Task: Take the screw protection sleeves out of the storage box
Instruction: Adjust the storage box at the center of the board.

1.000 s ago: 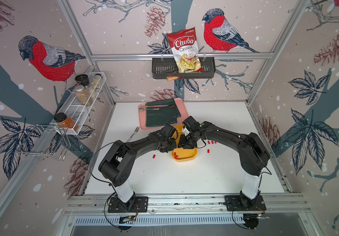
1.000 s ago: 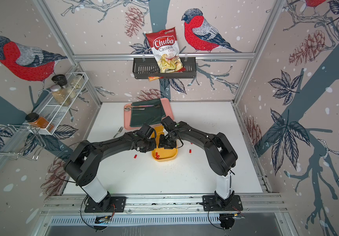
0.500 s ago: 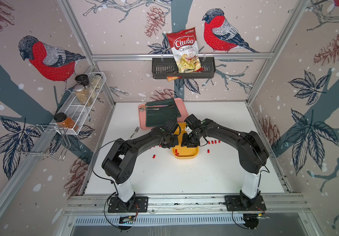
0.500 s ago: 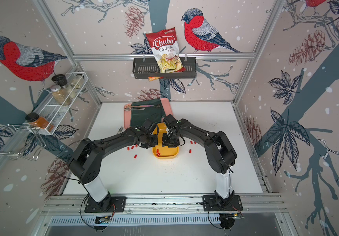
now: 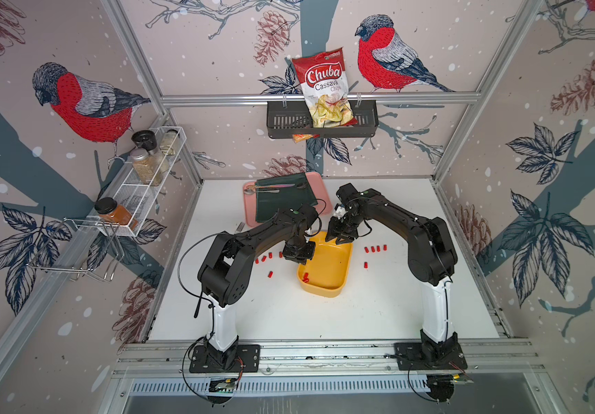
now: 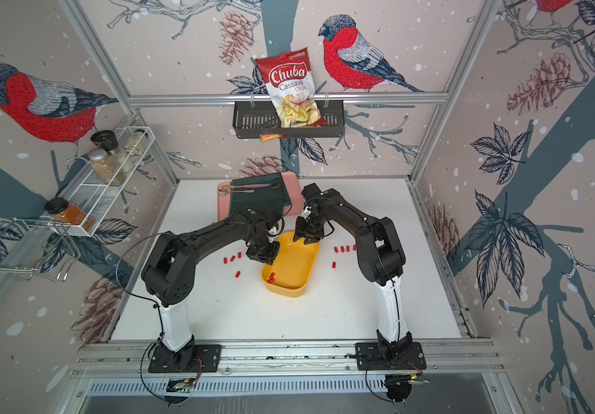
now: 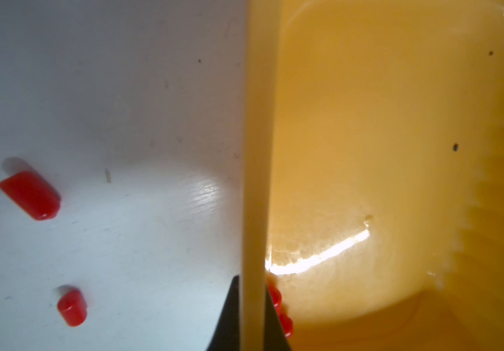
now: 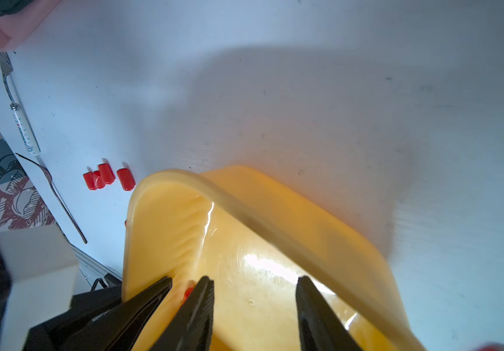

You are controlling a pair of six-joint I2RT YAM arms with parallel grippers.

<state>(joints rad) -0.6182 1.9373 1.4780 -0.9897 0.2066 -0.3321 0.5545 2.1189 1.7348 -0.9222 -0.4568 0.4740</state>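
Red sleeves, two inside yellow box

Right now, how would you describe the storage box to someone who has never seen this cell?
Start at the white table inside the bird-papered cell. Near its middle lies the storage box, a shallow yellow-orange tub. Unlike the flat, cloth-draped pink tray behind it, it holds red sleeves.

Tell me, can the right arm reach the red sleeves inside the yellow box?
Probably yes: the right pincer is open over the storage box and the sleeves lie uncovered; the left pincer, gripping the rim, crowds them.
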